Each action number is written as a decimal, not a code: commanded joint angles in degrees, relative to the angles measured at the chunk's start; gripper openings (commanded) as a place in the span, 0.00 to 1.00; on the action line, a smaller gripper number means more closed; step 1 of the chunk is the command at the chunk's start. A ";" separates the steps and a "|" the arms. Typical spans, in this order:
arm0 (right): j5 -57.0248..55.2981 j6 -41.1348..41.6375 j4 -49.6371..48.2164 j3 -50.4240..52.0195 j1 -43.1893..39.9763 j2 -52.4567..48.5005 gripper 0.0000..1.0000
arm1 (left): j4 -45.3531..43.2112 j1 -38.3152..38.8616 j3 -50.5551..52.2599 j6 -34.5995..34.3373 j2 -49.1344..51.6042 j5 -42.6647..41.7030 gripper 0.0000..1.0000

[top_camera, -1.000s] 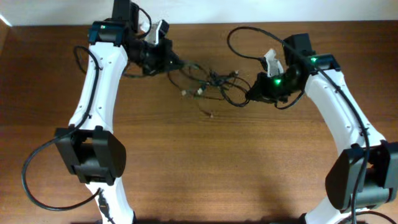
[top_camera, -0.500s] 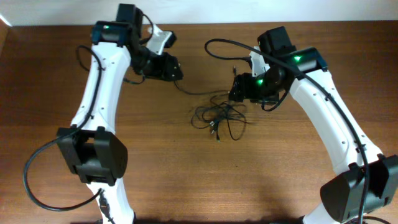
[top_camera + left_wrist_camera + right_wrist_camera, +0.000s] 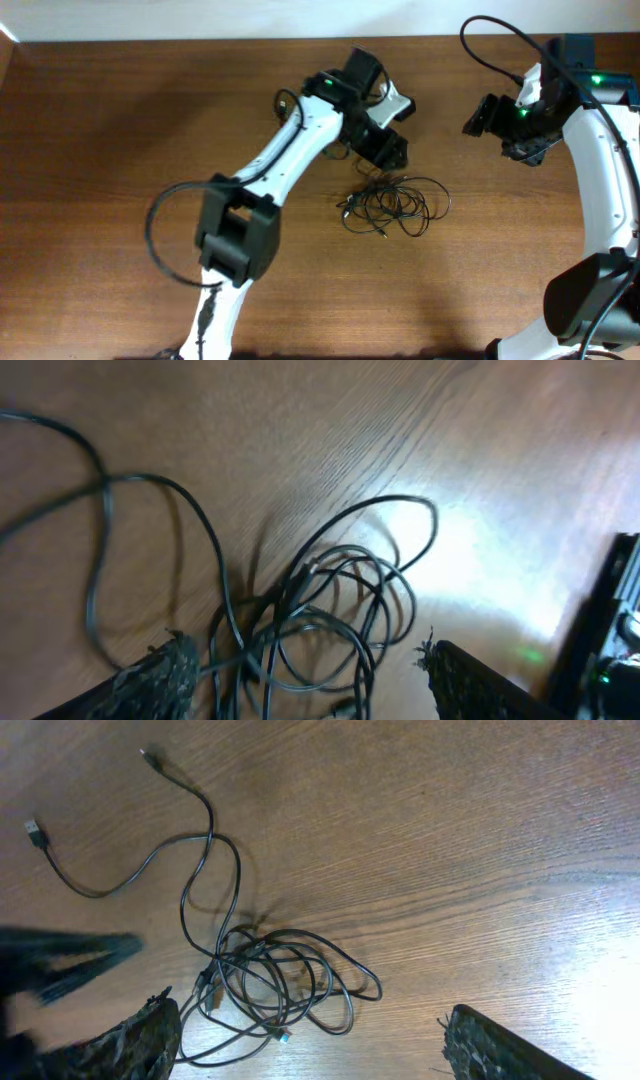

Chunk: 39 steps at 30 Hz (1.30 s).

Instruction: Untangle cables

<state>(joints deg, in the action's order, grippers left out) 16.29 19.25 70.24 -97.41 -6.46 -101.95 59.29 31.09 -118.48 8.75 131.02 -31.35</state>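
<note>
Brown wood table (image 3: pixel 120 120) carries one bunch of thin black cables (image 3: pixel 395 205), right of centre in the overhead frame; its strands are too tangled to count. Of two arms, the left gripper (image 3: pixel 303 652) hangs spread at the bunch's upper-left edge, while the right gripper (image 3: pixel 308 1015), also spread, sits well apart at upper right. Two plug ends (image 3: pixel 35 830) trail free.

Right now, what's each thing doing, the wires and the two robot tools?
cables: bunched in one tangled pile, lying on the table, nothing gripping them.
left tool: open, empty, close to the pile and aimed at it.
right tool: open, empty, off to the side of the pile.
</note>
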 commanded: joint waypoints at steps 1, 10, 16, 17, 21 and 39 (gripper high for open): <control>-0.55 -1.38 -0.46 -0.26 -0.04 0.33 0.85 | 2.27 1.49 -0.39 5.40 3.67 0.74 0.75; -0.50 -2.51 -0.57 -0.26 0.07 0.22 0.85 | 6.49 3.61 -0.39 8.87 9.57 11.26 0.61; -0.48 -2.51 -0.39 -0.20 0.07 0.22 0.85 | 4.57 3.19 -0.39 6.93 9.68 18.29 0.44; -0.48 -2.51 -0.35 -0.20 0.07 0.22 0.85 | 4.63 3.19 -0.39 6.91 9.68 18.34 0.31; 0.87 -3.50 0.70 -0.20 0.07 0.22 0.85 | 6.71 2.12 -2.29 0.92 8.76 18.14 0.00; 7.78 7.17 -11.02 -0.20 17.90 -0.74 0.74 | 22.21 -11.82 -25.20 -6.62 -0.61 -25.46 0.00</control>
<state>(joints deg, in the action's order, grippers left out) 27.27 23.83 60.01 -97.38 10.66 -101.95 81.65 20.29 -142.85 2.90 131.48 -46.17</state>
